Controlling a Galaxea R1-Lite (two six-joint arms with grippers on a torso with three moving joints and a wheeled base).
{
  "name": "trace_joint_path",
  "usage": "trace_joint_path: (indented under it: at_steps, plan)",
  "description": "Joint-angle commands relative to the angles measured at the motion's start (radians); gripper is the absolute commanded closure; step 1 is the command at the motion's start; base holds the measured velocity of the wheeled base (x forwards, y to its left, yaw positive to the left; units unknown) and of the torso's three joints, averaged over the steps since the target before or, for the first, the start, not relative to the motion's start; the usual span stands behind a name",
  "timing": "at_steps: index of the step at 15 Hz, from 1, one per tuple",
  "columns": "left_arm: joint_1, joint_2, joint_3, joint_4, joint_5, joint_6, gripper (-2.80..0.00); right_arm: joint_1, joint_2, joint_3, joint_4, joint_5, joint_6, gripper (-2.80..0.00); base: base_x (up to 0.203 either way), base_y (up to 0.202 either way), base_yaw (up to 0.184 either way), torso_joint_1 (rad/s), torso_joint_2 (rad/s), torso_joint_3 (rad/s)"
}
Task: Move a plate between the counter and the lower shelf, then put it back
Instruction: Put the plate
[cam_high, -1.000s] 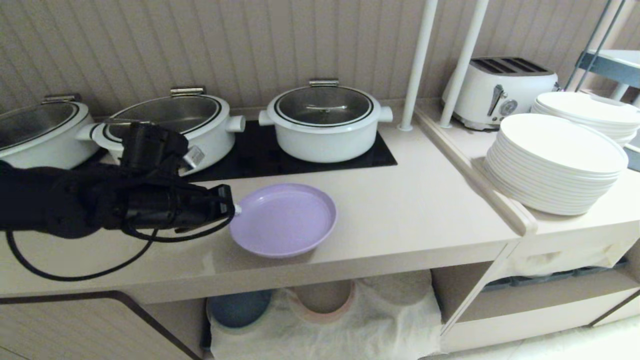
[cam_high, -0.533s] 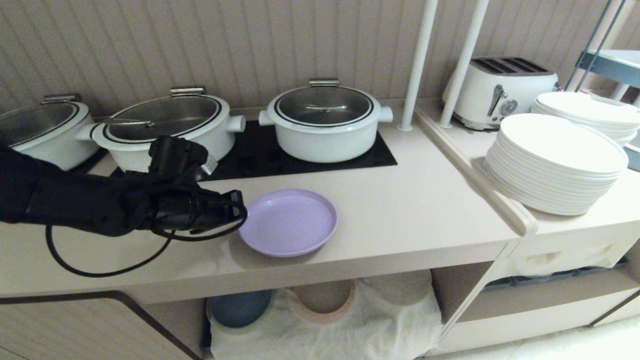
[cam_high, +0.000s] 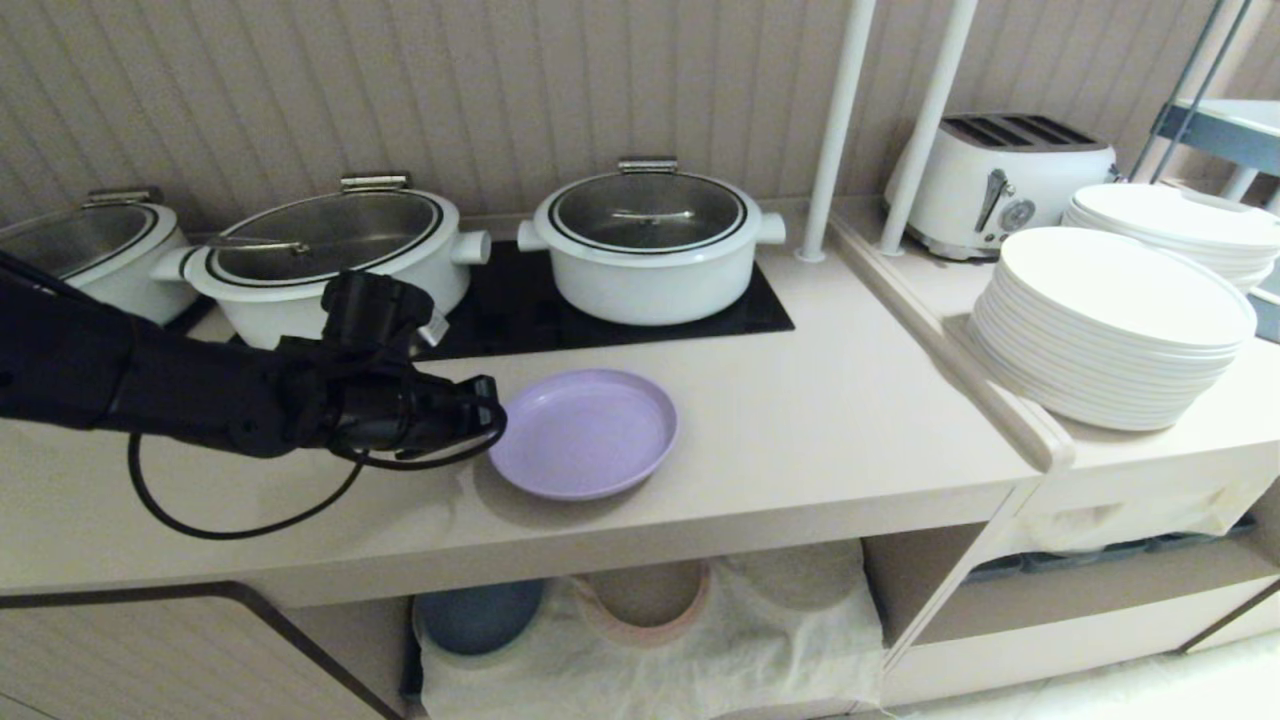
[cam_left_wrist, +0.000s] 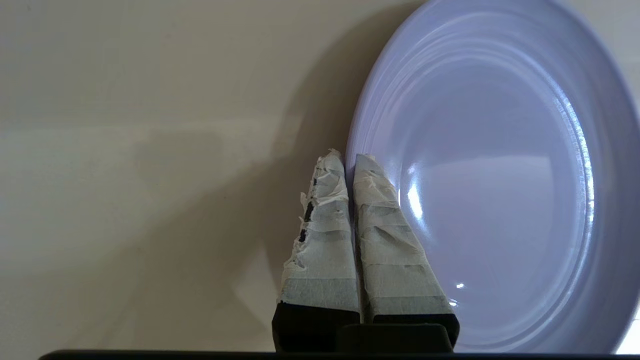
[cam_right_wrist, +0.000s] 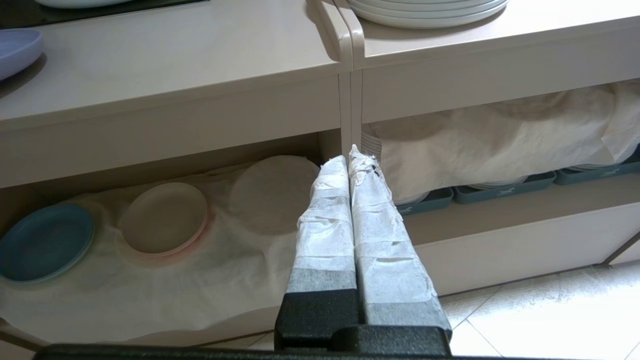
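Note:
The lavender plate (cam_high: 585, 432) is over the beige counter (cam_high: 820, 440), in front of the black hob, with its shadow on the worktop beneath it. My left gripper (cam_high: 497, 415) reaches in from the left and is shut on the plate's left rim. The left wrist view shows its taped fingers (cam_left_wrist: 325, 240) pinching the rim of the plate (cam_left_wrist: 500, 175). I cannot tell whether the plate touches the counter. The lower shelf (cam_high: 650, 650) with its cream cloth lies under the counter. My right gripper (cam_right_wrist: 349, 155) hangs low before that shelf (cam_right_wrist: 210, 280), shut and empty.
White pots (cam_high: 650, 240) stand on the hob (cam_high: 540, 310) behind the plate. A stack of white plates (cam_high: 1110, 320) and a toaster (cam_high: 1000, 180) sit at the right, past two white posts (cam_high: 835, 130). A blue plate (cam_high: 480, 615) and a beige-pink plate (cam_high: 645, 595) rest on the shelf cloth.
My left arm has moved to the right, carrying the plate's gripped rim with it. The plate has gone slightly right and back on the counter. The right arm has kept still.

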Motion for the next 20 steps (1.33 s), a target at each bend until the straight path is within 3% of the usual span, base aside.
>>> trace_joint_path:
  at_steps: [1, 2, 16, 17, 20]
  plan:
    - [0.000, 0.001, 0.000, 0.000, -0.001, -0.003, 0.00, 0.001, 0.000, 0.000, -0.001, 0.000, 0.000, 0.00, 0.000, 0.000, 0.000, 0.000, 0.00, 0.000]
    - [-0.001, 0.001, 0.000, 0.000, -0.001, -0.003, -2.80, 0.001, 0.000, 0.000, -0.001, 0.000, 0.000, 0.00, 0.000, 0.000, 0.000, 0.000, 0.00, 0.000]
    - [0.017, -0.122, 0.017, 0.009, 0.001, -0.003, -2.80, -0.001, 0.000, 0.000, -0.001, 0.000, 0.000, 0.00, 0.000, 0.000, 0.000, 0.000, 0.00, 0.000]
    - [0.017, -0.140, 0.024, 0.009, 0.001, -0.003, 0.00, 0.001, 0.001, 0.000, -0.001, 0.000, 0.000, 0.00, 0.000, 0.000, 0.000, 0.000, 0.00, 0.000]
    - [0.022, -0.200, 0.067, 0.009, -0.001, -0.003, 0.00, 0.000, 0.000, 0.000, -0.001, 0.000, 0.000, 0.00, 0.000, 0.000, 0.000, 0.000, 0.00, 0.000]
